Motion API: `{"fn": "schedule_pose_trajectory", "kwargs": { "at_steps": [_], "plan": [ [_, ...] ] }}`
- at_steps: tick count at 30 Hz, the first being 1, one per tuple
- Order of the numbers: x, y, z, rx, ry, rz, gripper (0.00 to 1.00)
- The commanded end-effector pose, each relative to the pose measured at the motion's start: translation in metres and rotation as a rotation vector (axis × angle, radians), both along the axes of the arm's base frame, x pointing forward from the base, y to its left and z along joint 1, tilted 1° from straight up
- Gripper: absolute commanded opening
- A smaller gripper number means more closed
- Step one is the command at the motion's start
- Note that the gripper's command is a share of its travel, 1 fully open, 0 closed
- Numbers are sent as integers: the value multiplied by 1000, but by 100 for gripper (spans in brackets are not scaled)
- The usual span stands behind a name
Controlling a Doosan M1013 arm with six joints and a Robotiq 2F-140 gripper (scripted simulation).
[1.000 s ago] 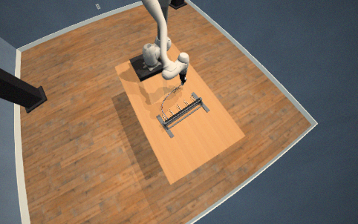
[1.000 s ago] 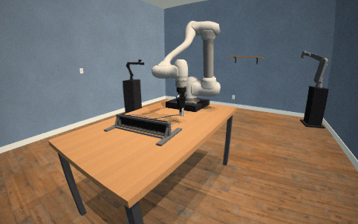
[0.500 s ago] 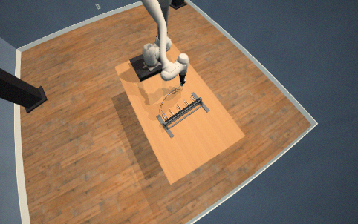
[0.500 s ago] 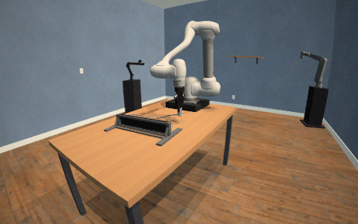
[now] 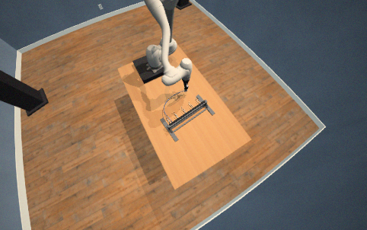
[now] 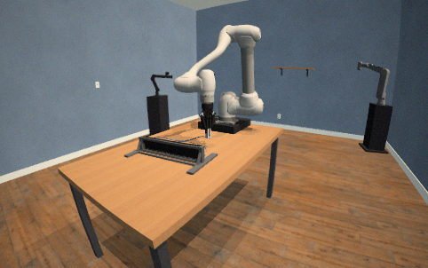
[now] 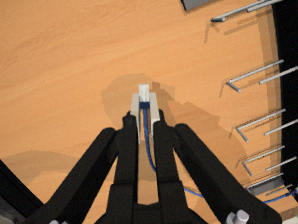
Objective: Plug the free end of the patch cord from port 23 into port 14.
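Note:
My gripper [image 5: 186, 90] [image 6: 208, 137] [image 7: 144, 102] is shut on the patch cord's free plug. The plug [image 7: 141, 92] is clear-white with a blue collar, and its tip points to the top of the wrist view. The blue cord [image 7: 147, 140] [image 5: 164, 107] runs back between the fingers and curves round to one end of the rack. The black rack [image 5: 187, 115] [image 6: 170, 150] [image 7: 291, 60] stands on grey feet on the table [image 5: 205, 160] [image 6: 133, 195]. The gripper is beside the rack, over the table, apart from it. Port numbers and the latch cannot be made out.
Thin metal cord guides [image 7: 257, 71] [image 5: 183, 110] stick out from the rack on the gripper's side. A grey rack foot [image 7: 197, 4] [image 6: 202, 164] shows near the rack's end. The robot's black base [image 5: 152, 76] [image 6: 231, 127] stands at the table's back.

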State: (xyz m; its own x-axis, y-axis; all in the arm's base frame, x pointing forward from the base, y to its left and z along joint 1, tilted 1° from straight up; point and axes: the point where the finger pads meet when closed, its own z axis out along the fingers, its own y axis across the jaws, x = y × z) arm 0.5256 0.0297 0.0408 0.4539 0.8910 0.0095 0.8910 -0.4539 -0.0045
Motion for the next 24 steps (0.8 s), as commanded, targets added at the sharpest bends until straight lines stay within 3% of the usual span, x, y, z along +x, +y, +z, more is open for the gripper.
{"fn": "schedule_pose_trajectory", "kwargs": {
  "at_steps": [1, 24],
  "plan": [
    [10, -15, 3, -2, 2, -95, 0],
    [75, -113, 20, -2, 10, -726, 0]
  ]
}}
